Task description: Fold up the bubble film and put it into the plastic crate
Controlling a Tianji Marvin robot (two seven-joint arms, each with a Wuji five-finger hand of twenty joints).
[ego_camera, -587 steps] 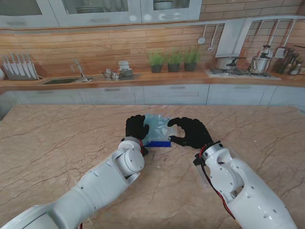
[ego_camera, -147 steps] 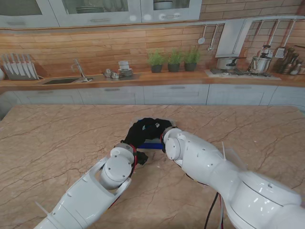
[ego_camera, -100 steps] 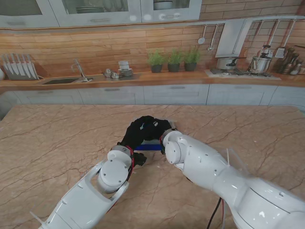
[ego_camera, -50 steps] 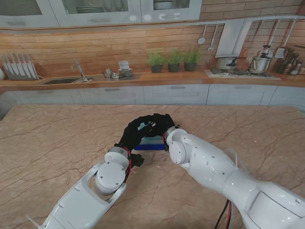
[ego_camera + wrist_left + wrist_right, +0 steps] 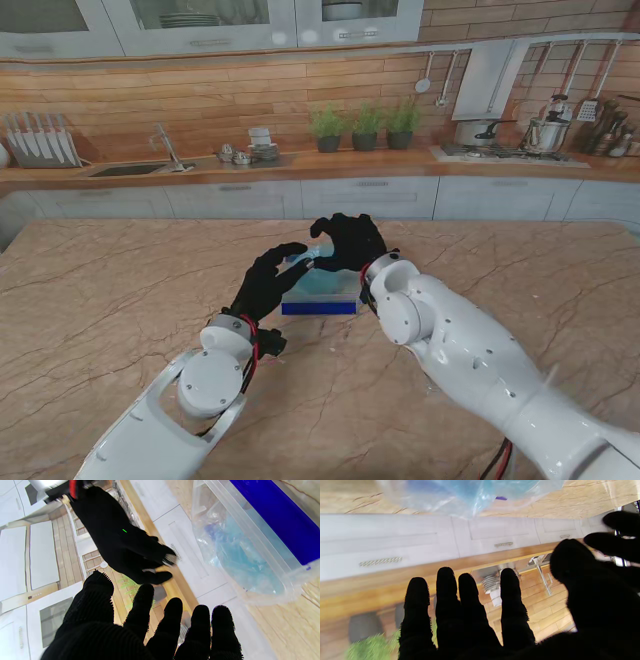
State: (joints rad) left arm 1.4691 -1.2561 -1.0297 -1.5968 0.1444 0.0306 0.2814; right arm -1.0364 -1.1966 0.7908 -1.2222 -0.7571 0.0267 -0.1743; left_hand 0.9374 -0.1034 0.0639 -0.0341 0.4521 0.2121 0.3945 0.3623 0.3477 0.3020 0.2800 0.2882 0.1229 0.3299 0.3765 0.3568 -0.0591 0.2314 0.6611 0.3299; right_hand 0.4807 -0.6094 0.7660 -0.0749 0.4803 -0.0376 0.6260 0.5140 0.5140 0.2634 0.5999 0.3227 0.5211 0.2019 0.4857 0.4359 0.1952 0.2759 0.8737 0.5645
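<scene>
A clear plastic crate (image 5: 320, 306) with a blue front edge stands on the marble table. The bluish bubble film (image 5: 322, 284) lies bunched inside it, also seen through the crate wall (image 5: 252, 552) as bubble film (image 5: 240, 562) in the left wrist view. My left hand (image 5: 268, 282) hovers over the crate's left side, fingers spread, holding nothing. My right hand (image 5: 348, 241) is raised over the crate's far side, fingers apart and empty. The right wrist view shows the film (image 5: 470, 492) past my right hand's fingers (image 5: 467, 597).
The marble table (image 5: 110, 300) stretches wide on both sides of the crate. A kitchen counter with a sink (image 5: 130, 169), potted plants (image 5: 365, 125) and a stove (image 5: 505, 150) runs behind the table's far edge.
Both hands were pressed down into the crate on the film; now the left one has lifted off it, and the film stays in the crate.
</scene>
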